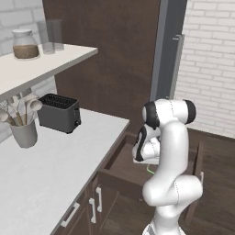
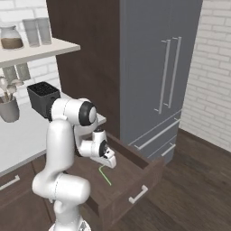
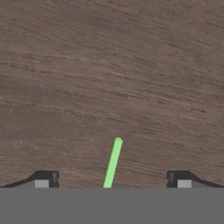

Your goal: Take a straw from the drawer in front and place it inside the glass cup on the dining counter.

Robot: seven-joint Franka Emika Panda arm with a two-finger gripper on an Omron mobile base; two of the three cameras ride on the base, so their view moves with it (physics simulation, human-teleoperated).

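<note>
The drawer (image 2: 135,191) stands pulled out, and its dark wood floor (image 3: 113,65) lies under the hand. On that floor rests the thin light green straw (image 2: 104,175), a short piece of which shows past the arm (image 1: 150,170). My gripper (image 2: 109,163) hangs open just above the straw. In the hand view the straw (image 3: 113,162) runs up between the two widely spread fingertips (image 3: 46,178), touching neither. The glass cup and the dining counter are out of view.
A white worktop (image 1: 50,165) to the left carries a black toaster (image 1: 58,112) and a utensil pot (image 1: 23,131). The shelf (image 1: 41,62) above holds a jar and two tall glasses. A grey fridge (image 2: 158,76) stands right of the drawer.
</note>
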